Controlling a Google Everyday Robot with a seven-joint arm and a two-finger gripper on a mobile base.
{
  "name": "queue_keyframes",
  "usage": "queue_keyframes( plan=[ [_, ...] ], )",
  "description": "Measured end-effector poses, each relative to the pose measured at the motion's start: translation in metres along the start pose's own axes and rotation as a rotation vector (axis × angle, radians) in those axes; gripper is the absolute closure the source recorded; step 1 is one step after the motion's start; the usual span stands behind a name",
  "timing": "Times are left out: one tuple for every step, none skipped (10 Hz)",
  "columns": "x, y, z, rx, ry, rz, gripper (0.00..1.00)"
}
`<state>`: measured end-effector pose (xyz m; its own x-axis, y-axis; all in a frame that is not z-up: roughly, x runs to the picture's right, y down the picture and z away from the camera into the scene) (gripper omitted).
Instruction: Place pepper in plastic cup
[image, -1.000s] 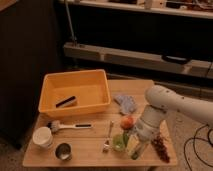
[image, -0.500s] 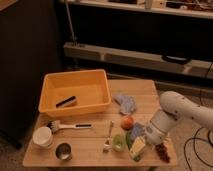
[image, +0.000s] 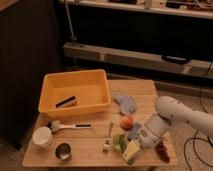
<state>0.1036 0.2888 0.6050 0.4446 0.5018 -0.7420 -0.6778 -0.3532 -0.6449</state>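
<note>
The lime-green plastic cup (image: 118, 141) stands near the table's front edge, right of the fork (image: 108, 136). My gripper (image: 131, 150) hangs from the white arm (image: 169, 114), low over the table and right beside the cup, on its right side. The dark green pepper is by the gripper, just right of the cup. The round orange-red fruit (image: 127, 122) lies just behind the cup.
An orange bin (image: 95, 80) holding a dark object (image: 66, 102) is at the back left. A brush (image: 70, 126), a white cup (image: 42, 136) and a metal cup (image: 63, 150) are at the front left. A blue cloth (image: 126, 103) lies mid-table and dark red fruit (image: 162, 150) lies at the right edge.
The arm's elbow has swung right and down. The gripper has stayed by the lime-green cup and sunk a little toward the table.
</note>
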Motion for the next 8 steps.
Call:
queue_keyframes(
  plan=[
    [-0.003, 0.004, 0.011, -0.006, 0.014, -0.007, 1.0],
    [-0.007, 0.01, 0.019, -0.014, 0.027, -0.007, 1.0],
    [-0.011, 0.016, 0.027, -0.027, 0.038, -0.009, 1.0],
    [-0.014, 0.018, 0.034, -0.05, 0.054, -0.005, 1.0],
    [-0.015, 0.015, 0.039, -0.067, 0.067, 0.003, 1.0],
    [-0.015, 0.013, 0.043, -0.077, 0.076, 0.012, 1.0],
    [-0.015, 0.012, 0.044, -0.076, 0.078, 0.024, 1.0],
    [-0.014, 0.011, 0.044, -0.069, 0.076, 0.051, 1.0]
  ],
)
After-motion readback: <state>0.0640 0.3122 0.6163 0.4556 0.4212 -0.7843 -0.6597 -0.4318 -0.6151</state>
